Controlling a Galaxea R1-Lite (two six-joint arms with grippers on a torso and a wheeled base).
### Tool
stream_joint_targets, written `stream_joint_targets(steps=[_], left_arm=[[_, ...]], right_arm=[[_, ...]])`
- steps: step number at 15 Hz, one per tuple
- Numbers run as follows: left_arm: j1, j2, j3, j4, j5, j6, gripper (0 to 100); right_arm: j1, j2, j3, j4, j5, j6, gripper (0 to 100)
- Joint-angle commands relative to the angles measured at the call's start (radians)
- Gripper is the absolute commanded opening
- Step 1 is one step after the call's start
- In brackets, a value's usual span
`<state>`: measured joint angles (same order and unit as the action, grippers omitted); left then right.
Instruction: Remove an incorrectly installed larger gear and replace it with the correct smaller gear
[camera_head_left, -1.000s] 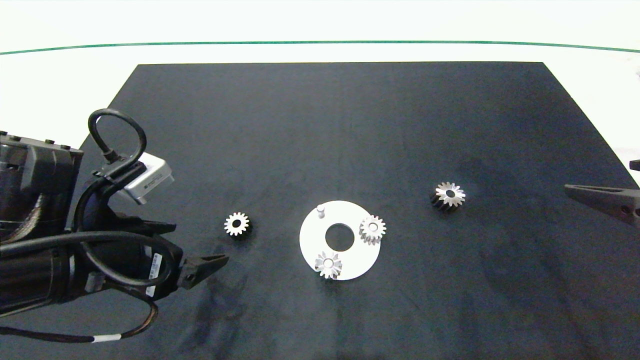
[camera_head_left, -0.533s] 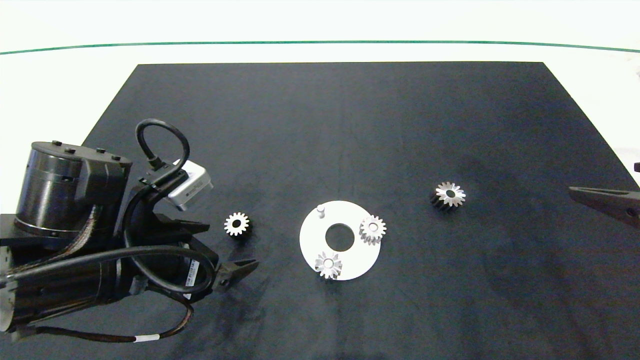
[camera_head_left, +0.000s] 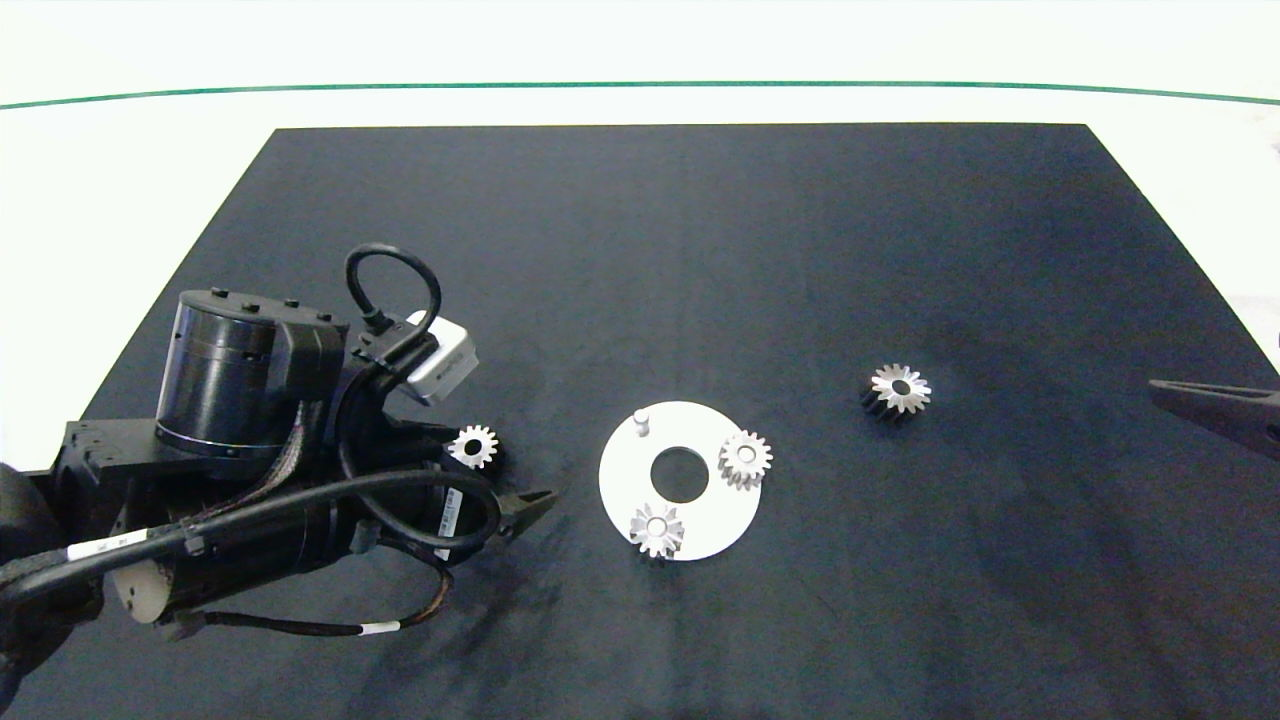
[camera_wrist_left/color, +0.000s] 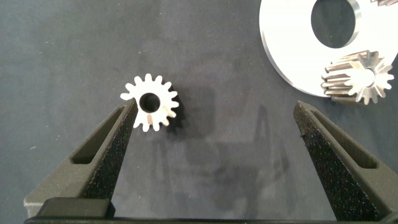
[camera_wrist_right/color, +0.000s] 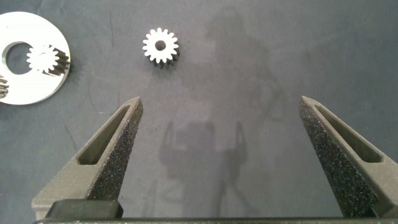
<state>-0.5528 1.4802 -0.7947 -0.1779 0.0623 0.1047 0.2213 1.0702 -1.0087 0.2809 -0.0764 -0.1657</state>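
Left hand (camera_wrist_left/color: 211, 118), fingers spread, hovers by the small gear (camera_wrist_left/color: 150, 102), big gear (camera_head_left: 897, 388) already off; centre, then pinch.

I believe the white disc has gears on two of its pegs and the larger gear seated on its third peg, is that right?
Not quite: the white disc does carry two gears, but its third peg stands bare. The larger gear lies off the disc on the black mat, as the head view shows.
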Motion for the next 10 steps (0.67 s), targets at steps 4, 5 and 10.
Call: stream_joint_targets(steps=[4, 5, 10], left_arm=[[0.005, 0.038, -0.040, -0.005, 0.002, 0.001, 100], [0.005, 0.040, -0.046, -0.005, 0.002, 0.001, 100], [0.025, 0.054, -0.049, -0.003, 0.014, 0.038, 100]], right_arm=[[-0.005, -0.004, 0.015, 0.001, 0.007, 0.000, 100], [-0.007, -0.010, 0.022, 0.001, 0.012, -0.001, 100], [-0.007, -0.024, 0.039, 0.001, 0.017, 0.000, 100]])
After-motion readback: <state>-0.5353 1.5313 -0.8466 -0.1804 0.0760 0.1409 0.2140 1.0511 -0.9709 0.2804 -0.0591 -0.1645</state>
